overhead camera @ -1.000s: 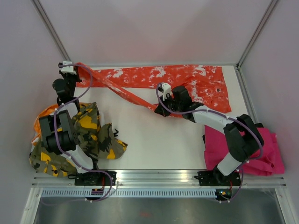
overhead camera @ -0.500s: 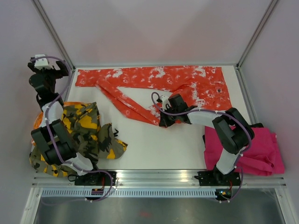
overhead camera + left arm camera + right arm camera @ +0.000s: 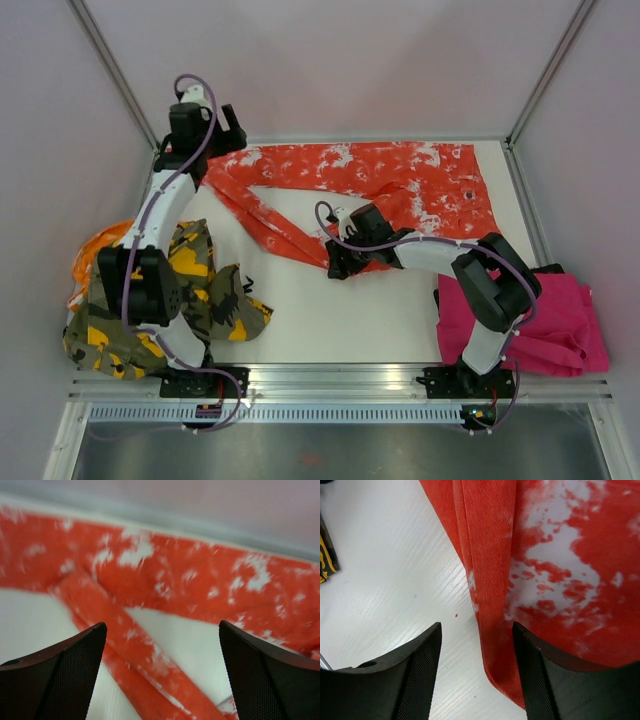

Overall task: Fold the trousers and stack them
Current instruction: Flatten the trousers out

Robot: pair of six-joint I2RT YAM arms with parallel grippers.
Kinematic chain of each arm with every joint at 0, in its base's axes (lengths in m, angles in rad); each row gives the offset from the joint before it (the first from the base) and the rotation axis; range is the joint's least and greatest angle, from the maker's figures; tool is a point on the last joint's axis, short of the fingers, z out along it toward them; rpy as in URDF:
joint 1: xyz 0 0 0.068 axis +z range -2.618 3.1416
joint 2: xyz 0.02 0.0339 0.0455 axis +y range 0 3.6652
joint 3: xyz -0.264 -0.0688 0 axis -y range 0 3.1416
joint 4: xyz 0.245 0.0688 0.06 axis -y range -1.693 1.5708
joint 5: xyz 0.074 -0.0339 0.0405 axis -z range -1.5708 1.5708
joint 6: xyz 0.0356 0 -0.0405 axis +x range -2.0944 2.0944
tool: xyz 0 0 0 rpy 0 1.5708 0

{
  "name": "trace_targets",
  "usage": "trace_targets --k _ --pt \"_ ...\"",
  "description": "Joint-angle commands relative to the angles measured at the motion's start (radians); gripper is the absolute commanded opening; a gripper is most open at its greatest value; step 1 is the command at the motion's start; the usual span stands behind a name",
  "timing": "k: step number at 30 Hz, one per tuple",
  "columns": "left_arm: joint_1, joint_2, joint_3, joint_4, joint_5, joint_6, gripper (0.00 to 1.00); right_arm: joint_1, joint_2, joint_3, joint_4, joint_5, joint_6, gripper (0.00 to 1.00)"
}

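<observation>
At the near left edge of the bench the camouflage trousers lie in a crumpled heap. The magenta pink trousers are bunched at the near right. Neither pair looks folded yet.

The work in hand seems to be on the orange-red trousers, spread along the far side with the waist to the right. One leg lies straight along the far edge. The other slants from the far left toward the middle, so the pair is not yet squared.

To do this step well, I would take the slanted leg at its hem, pinching all layers rather than the top skin. Then carry it low across the bench until it lies flush on the straight leg. Both arms should move together so the cloth stays taut and does not twist.

The right fingers sit mid-bench at the near tip of that slanted leg, partly open and gripping nothing. In the right wrist view the folded edge runs down the gap between them. The bulk of the cloth passes under the right-hand pad, with bare bench under the left.

Farthest off, the left fingers hang spread wide above the far-left end of the trousers, where the two legs meet. They look clear of the cloth and nothing is between them.
</observation>
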Motion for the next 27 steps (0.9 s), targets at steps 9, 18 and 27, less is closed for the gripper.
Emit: trace_targets --k 9,18,27 --pt "-0.003 0.322 0.021 -0.207 -0.355 -0.367 0.93 -0.176 -0.279 0.111 -0.054 0.082 0.059 0.71" --pt "0.002 0.457 0.102 -0.18 -0.383 -0.456 0.84 -0.223 -0.325 0.082 -0.055 0.16 0.039 0.73" --pt "0.003 0.531 0.176 -0.138 -0.369 -0.464 0.58 -0.226 -0.275 0.082 -0.04 0.175 0.056 0.7"
